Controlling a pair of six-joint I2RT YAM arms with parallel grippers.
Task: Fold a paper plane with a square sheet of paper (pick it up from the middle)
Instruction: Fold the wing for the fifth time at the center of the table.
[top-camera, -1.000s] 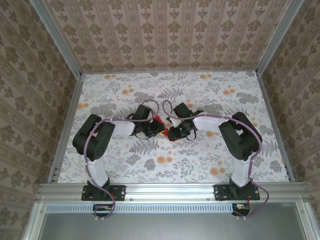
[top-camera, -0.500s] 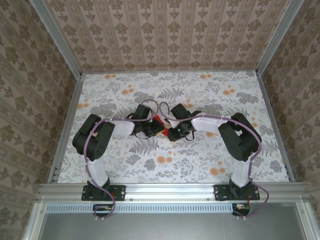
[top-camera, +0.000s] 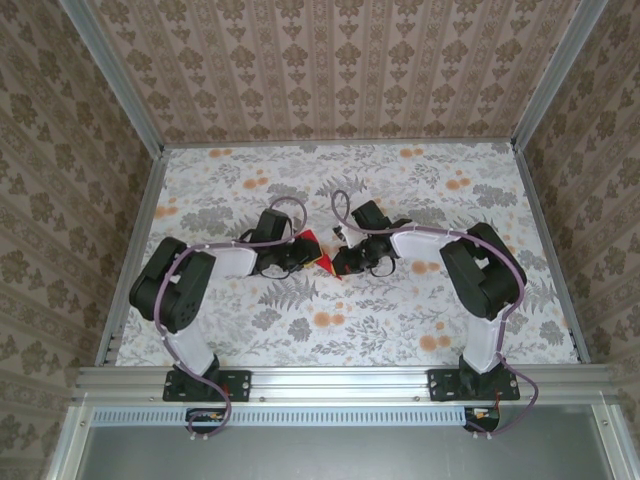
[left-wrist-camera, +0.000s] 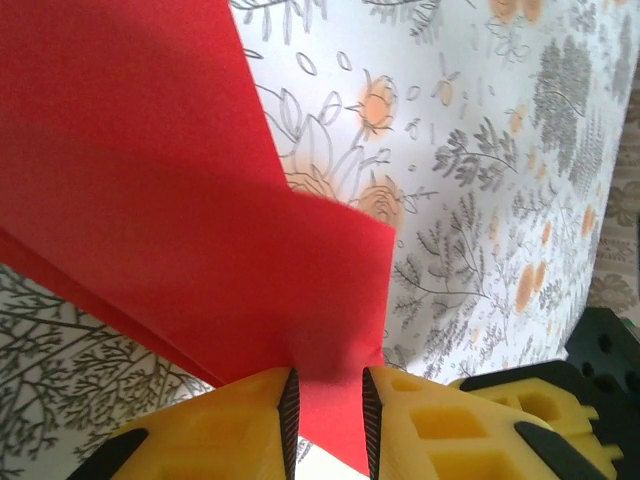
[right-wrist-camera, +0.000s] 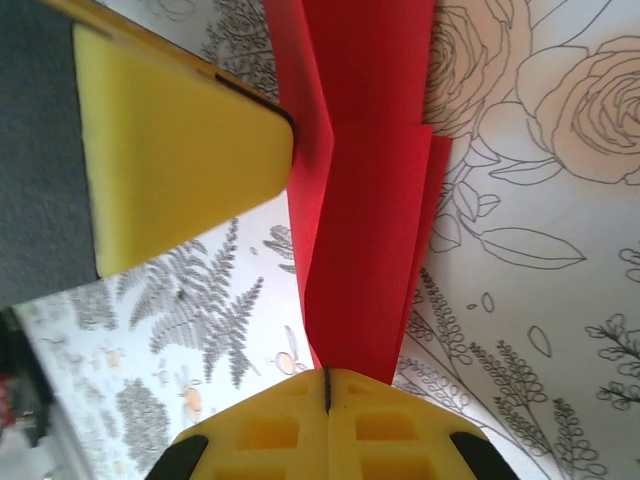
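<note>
Right hand (right-wrist-camera: 327, 385) is clenched on the red paper (right-wrist-camera: 365, 200), left hand (left-wrist-camera: 327, 390) sits loose around it, so back the left off gently.

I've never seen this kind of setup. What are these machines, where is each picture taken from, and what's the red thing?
The left arm and right arm are robots bolted at the near edge of a flower-patterned table. The wide picture looks down from above and behind them. The close-ups come from a camera on each wrist, with its yellow fingers at the bottom. Between the arms is a folded red paper. The right jaws are shut on it. It also passes between the left jaws, which stand slightly apart; whether they pinch it I cannot tell.
</note>
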